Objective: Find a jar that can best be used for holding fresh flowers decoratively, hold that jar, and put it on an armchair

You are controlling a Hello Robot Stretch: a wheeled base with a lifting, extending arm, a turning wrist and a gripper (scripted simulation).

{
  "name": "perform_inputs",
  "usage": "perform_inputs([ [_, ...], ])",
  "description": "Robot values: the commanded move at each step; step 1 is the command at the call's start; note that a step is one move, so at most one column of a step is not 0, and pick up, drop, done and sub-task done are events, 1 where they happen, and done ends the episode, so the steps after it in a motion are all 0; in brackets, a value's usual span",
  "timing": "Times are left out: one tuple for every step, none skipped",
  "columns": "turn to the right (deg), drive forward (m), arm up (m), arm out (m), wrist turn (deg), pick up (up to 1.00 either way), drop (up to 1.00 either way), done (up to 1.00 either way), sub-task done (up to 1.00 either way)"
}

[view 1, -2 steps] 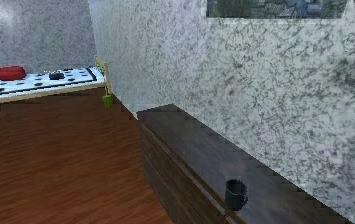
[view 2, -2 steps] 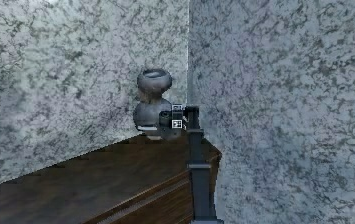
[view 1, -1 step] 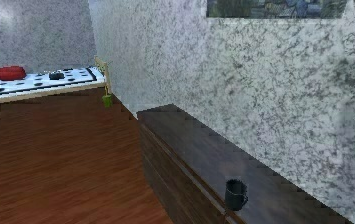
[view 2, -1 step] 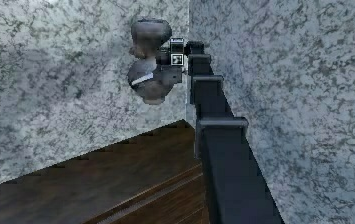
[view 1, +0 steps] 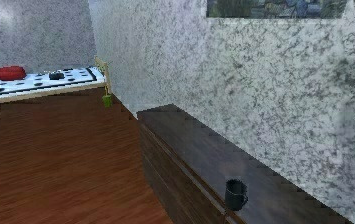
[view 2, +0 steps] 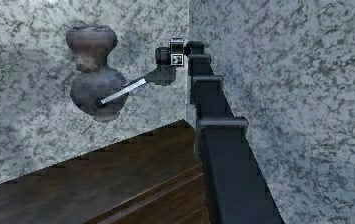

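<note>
A dark grey jar (view 2: 95, 72) with a round belly and a bulbous top hangs in the air in front of the speckled wall in the arm side view. It is clear of the floor and every surface. My gripper (view 2: 113, 96) holds it at its far end, and one pale thin finger (view 2: 125, 91) lies across the jar's lower bulb. The dark arm bar (view 2: 220, 140) rises from the bottom edge to the two white marker squares (view 2: 176, 52).
A long dark wooden cabinet (view 1: 200, 150) runs along the speckled wall in the forward view, with a small dark cup (view 1: 235, 193) on it. Far left stands a bed (view 1: 45, 82) with a red pillow (view 1: 11, 73); a green potted plant (view 1: 106, 98) is beside it. Wooden floor (view 1: 55, 160) lies between.
</note>
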Motion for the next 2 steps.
perform_inputs([
  [0.0, 0.0, 0.0, 0.0, -45.0, 0.0, 0.0, 0.0, 0.0],
  [0.0, 0.0, 0.0, 0.0, -15.0, 0.0, 0.0, 0.0, 0.0],
])
